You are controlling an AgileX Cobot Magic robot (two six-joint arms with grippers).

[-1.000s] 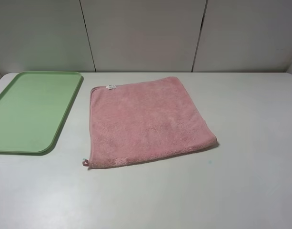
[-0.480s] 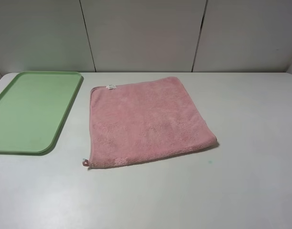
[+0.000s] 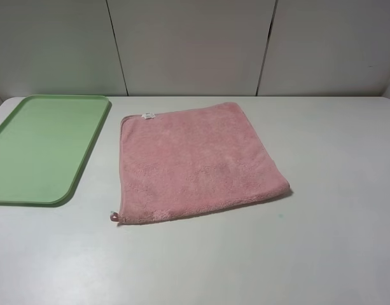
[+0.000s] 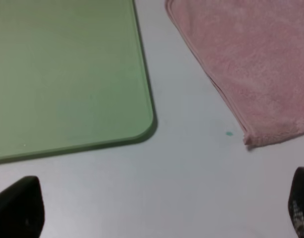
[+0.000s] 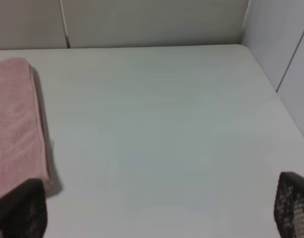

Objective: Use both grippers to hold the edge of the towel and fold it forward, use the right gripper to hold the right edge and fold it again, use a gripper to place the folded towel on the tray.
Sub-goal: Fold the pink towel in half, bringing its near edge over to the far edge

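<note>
Nothing moved vs 1s ago: pink towel (image 3: 198,162) flat on table (image 3: 334,248), green tray (image 3: 42,149) just left. L gripper (image 4: 159,210) and R gripper (image 5: 156,206) gaping, empty. Pinch near hem (image 3: 201,213) at both corners, lift level.

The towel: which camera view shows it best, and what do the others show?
The exterior high view: the whole towel lies flat there, with all four edges, the white label and the loop. The left wrist view shows only one corner part; the right wrist view only a strip along one edge.
</note>
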